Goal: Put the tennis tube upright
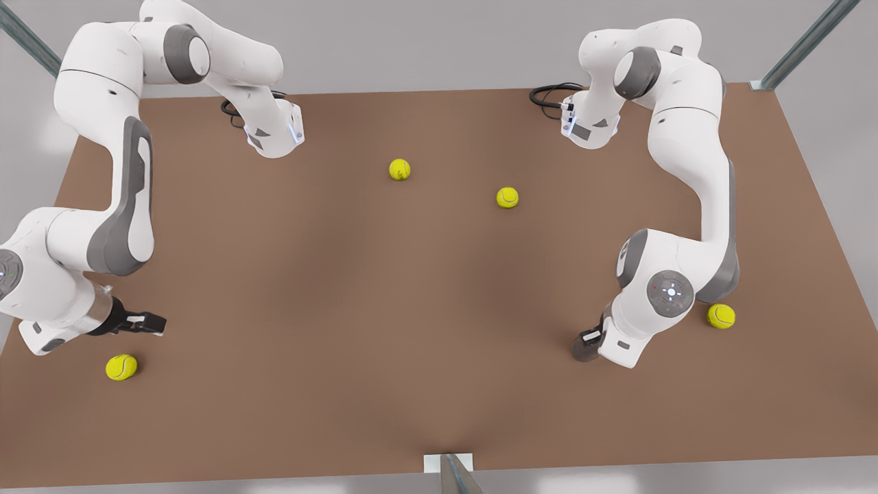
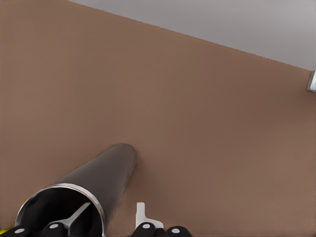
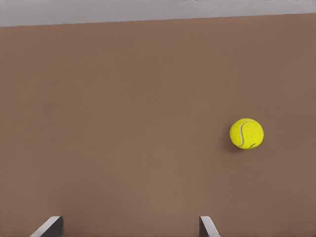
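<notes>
Our left gripper [image 2: 113,206] is low over the brown table [image 2: 197,113], right at the open end of the tennis tube [image 2: 98,173]. The tube stands upright on its far end. Its hollow mouth faces our jaws and its long body points away from them.

One of our fingers [image 2: 81,215] pokes into the mouth. The other one sits just outside the tube's wall, so the thin wall is between the jaws. The jaws are about half way shut. We think they are not pinching yet, because we can see a little gap between the outside finger and the wall.

We hold the gripper this way because the tube looks too fat to grab around its middle, but its rim is thin and easy to pinch. If we squeeze the rim, we can keep the tube upright on its far end. The grip is only at one edge, so the tube may slip or swing.

Our right gripper [image 3: 129,221] waits well away from the tube. Its jaws are wide apart and hold nothing. A yellow tennis ball [image 3: 246,133] sits on the table out in front of these jaws and off to one side, not between them. That arm keeps back so it does not bump the job
</notes>
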